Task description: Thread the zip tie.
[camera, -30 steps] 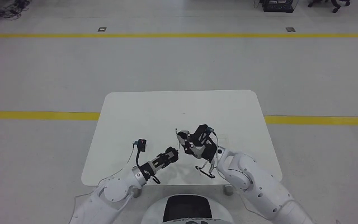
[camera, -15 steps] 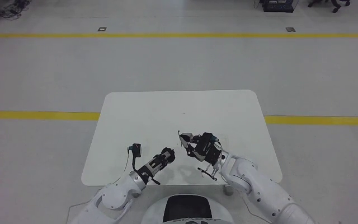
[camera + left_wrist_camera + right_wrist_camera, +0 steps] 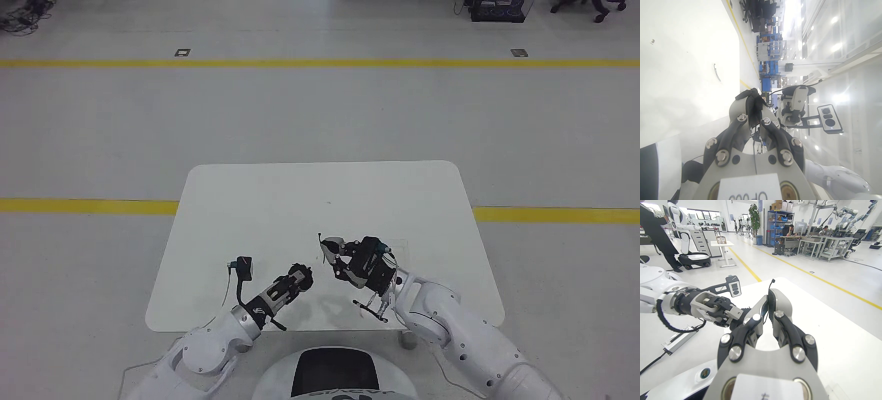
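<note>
**Zip tie pinched in the right gripper, left gripper closed beside it**

At the near edge of the white table, the left gripper hangs well above the surface and points toward the other arm. Its two fingers are pressed together at the tips. Whether anything is caught between them cannot be told.

Just to its right is the right gripper, raised well off the table and angled back toward the left one. The two tips are near each other but not touching. Its fingers are clamped on the zip tie, a thin black strand. The small square head sticks up above the fingertips, and the rest runs down between the pads and out of sight. From above, the head shows as a dark speck at the gripper's far tip.

Farther out on the table lies a thin curved dark strip — flat on the surface and well apart from both grippers.
</note>
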